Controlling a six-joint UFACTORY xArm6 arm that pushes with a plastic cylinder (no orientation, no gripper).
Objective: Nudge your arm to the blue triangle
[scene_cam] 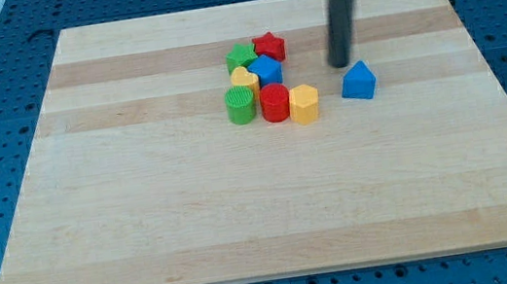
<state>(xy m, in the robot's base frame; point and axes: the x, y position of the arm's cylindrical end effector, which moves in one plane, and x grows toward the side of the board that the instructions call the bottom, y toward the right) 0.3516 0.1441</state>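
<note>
Camera view: wooden board (147, 225) on a blue perforated bench. My tip (339, 64) sits in the upper right-centre of the board. No jaws on this tool, so nothing opens or closes; it is a bare rod, and it touches no block.

Blue triangle (358, 81) lies just beside the tip, toward the view's lower right. A thin strip of bare wood seems to separate them, though the gap is too narrow to be sure. The triangle stands alone, its peak pointing to the view's top.

Judgement: the coming move is a short slide down and right. Approach is nearly complete; only a nudge remains.

Cluster to the view's left of the tip, well apart from the triangle:
- red star (269, 47) and green block (242, 58) at the top
- blue block (266, 70) and yellow block (243, 79) in the middle
- green cylinder (241, 105), red cylinder (275, 103), yellow hexagon (304, 104) along the bottom row

Nearest cluster piece to the triangle is the yellow hexagon, with clear wood between.

Room: open board to the right of the triangle and below it. The right edge is not close. No block stands in the path from tip to triangle. Risk, as I judge it: overshoot would shove the triangle rightward, not into the cluster.
</note>
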